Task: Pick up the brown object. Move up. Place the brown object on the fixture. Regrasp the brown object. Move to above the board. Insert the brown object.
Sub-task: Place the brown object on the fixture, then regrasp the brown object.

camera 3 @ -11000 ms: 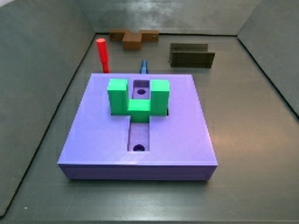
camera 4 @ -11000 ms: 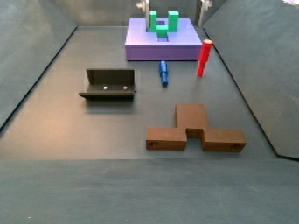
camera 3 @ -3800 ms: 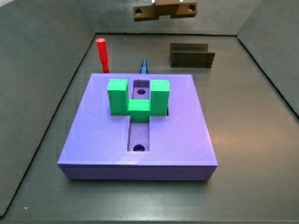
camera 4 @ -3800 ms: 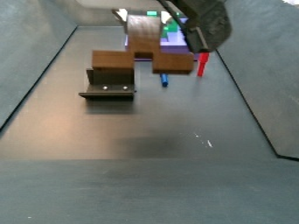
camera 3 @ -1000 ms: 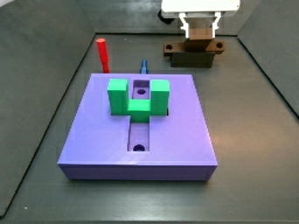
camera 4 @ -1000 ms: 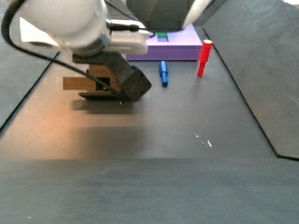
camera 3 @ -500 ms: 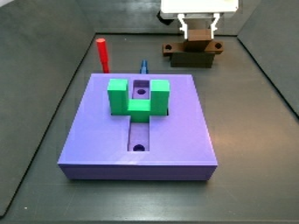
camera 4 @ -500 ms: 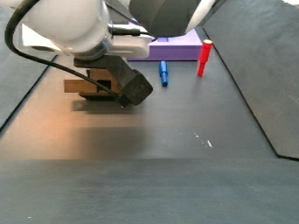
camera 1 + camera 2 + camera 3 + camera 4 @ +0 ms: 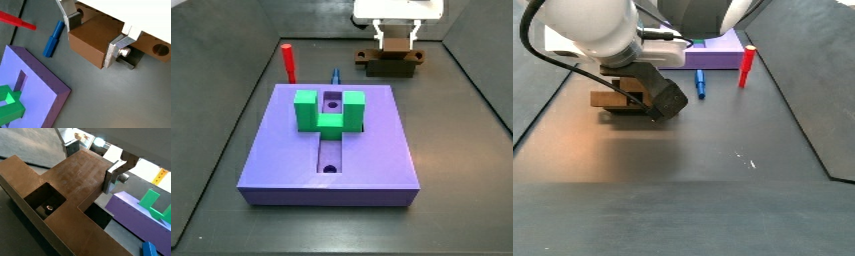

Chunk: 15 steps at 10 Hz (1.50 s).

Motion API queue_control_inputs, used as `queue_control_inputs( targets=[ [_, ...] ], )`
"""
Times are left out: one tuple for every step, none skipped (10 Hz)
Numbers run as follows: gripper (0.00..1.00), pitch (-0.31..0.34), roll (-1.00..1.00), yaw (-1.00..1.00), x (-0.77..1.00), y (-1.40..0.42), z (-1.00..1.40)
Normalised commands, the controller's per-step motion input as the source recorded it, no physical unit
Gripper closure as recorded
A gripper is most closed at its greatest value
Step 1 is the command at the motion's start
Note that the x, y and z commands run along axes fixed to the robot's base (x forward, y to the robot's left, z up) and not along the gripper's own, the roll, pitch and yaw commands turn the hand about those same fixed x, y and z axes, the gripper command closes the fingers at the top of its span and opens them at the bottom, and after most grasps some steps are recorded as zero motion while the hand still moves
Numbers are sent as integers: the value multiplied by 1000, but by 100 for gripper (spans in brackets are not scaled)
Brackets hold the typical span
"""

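My gripper (image 9: pixel 400 47) is at the far end of the floor, shut on the brown object (image 9: pixel 398 53), which sits on the dark fixture (image 9: pixel 392 68). In both wrist views the silver fingers (image 9: pixel 120 47) (image 9: pixel 118 174) press on the two sides of the object's central block (image 9: pixel 95 41) (image 9: pixel 75 178). A round hole (image 9: pixel 160 49) shows near one end. In a side view my arm hides most of the fixture (image 9: pixel 628 110); one brown end (image 9: pixel 605 99) sticks out. The purple board (image 9: pixel 338 140) carries a green U-shaped block (image 9: pixel 329 110).
An upright red peg (image 9: pixel 289 62) and a blue pen (image 9: pixel 335 75) are near the board, to one side of the fixture; both also show in a side view, the peg (image 9: pixel 746 65) and the pen (image 9: pixel 700 82). Grey walls enclose the floor.
My gripper has closed on the brown object and brought it from its place on the floor to the fixture.
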Motion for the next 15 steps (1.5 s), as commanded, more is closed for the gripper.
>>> queue_control_inputs(
  targets=[
    [0,0,0,0,0,0,0],
    [0,0,383,414,0,-114,423],
    [0,0,437,420,0,-143,517],
    [0,0,677,386,0,-211,591],
    [0,31,809,326,114,-217,594],
    [0,63,949,303,160,-217,563],
    [0,163,1000,237,243,-160,454],
    [0,211,1000,217,209,-109,314],
    [0,243,1000,209,189,-83,249],
    [0,283,1000,120,277,-80,260],
    [0,389,1000,0,354,-111,314],
    [0,406,1000,0,340,-89,266],
    [0,403,1000,0,389,-69,189],
    [0,431,1000,0,406,-60,163],
    [0,443,1000,0,400,-51,157]
  ],
)
